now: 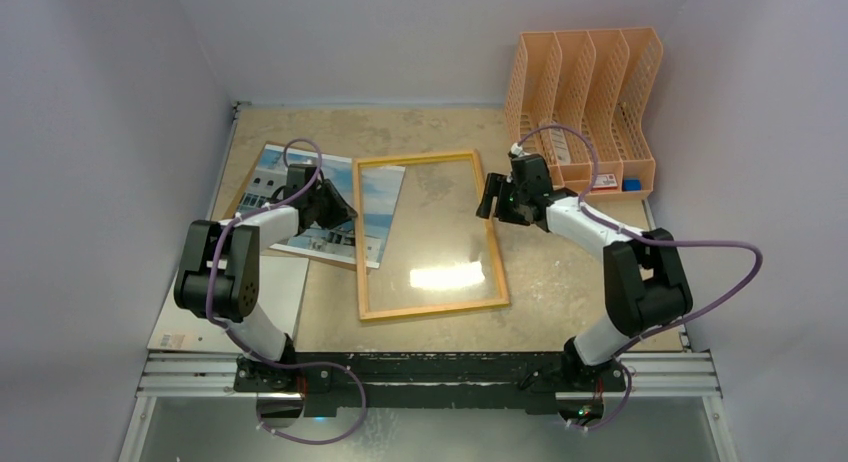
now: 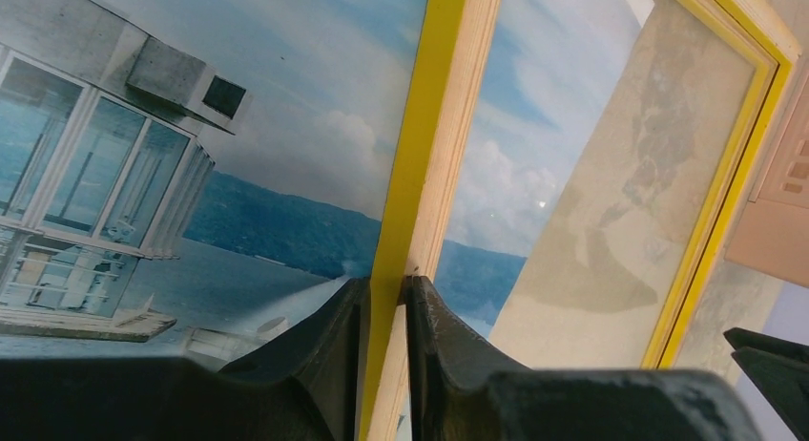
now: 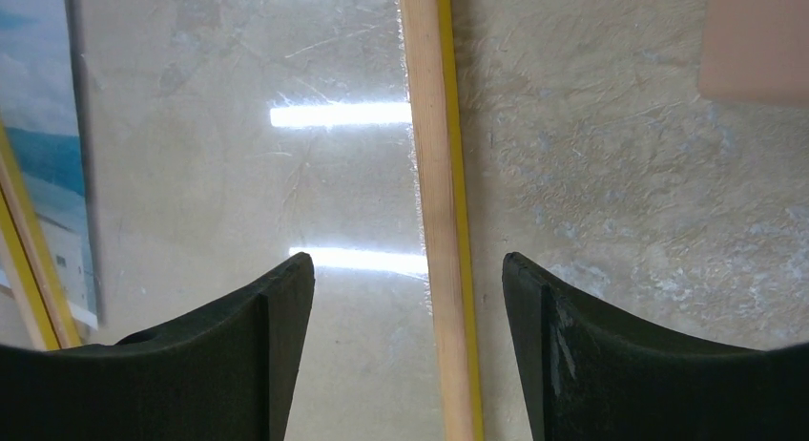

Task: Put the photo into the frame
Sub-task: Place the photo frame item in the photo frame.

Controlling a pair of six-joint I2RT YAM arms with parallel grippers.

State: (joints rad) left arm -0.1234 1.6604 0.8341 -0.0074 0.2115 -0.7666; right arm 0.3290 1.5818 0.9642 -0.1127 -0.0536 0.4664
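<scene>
The frame (image 1: 432, 309) lies flat at the middle of the table (image 1: 560, 282). The photo (image 1: 268, 182) lies picture side up at its 9 o'clock, with its right strip tucked under the frame's left rail. The left hand (image 1: 345, 214) is narrow and pinches that rail at about 10 o'clock. The right hand (image 1: 490, 197) is wide and holds nothing, hovering with its fingers either side of the right rail near 2 o'clock.

The step looks like taking the frame in both hands to square it with the print. To do it well, lower the right hand until the rail sits deep between the fingers, then close. Raise both rails together so the frame does not twist, and lift clear before shifting toward 9 o'clock, or the rail may drag and crease the paper
</scene>
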